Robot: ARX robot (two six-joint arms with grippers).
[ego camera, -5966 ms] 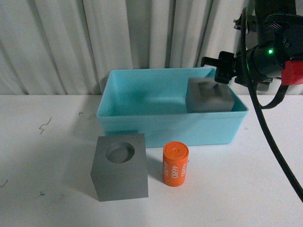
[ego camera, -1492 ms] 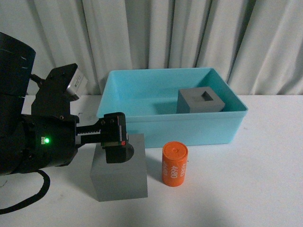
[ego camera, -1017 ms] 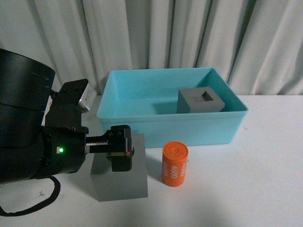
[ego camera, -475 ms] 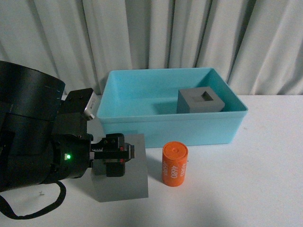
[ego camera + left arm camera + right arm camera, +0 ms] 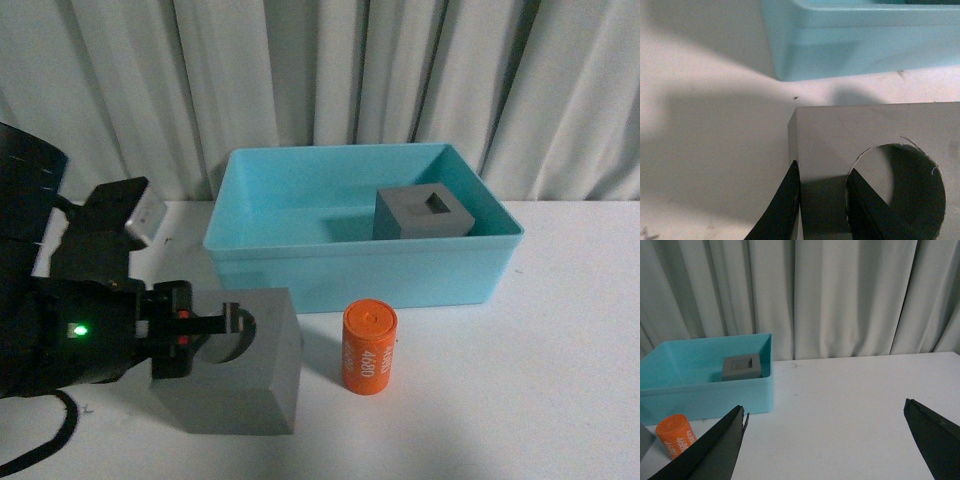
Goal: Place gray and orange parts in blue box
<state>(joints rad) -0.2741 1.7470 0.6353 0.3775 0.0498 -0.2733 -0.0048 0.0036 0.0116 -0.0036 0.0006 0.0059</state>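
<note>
Currently, the round-recess gray cube [image 5: 235,375] is sitting just in front of the blue box, the left gripper [image 5: 205,325] clamping its wall. The other cube [image 5: 423,213] is lying in the blue box [image 5: 350,270]; the orange cylinder [image 5: 370,348] is standing outside. The right gripper [image 5: 825,407] is gaping apart.

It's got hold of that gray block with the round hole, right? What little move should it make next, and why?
Probably lift the gray cube straight up a little. The left jaws pinch its wall, one inside the round recess, one outside, so the grip looks set. The blue box, with the other cube inside, has a rim to clear.
</note>
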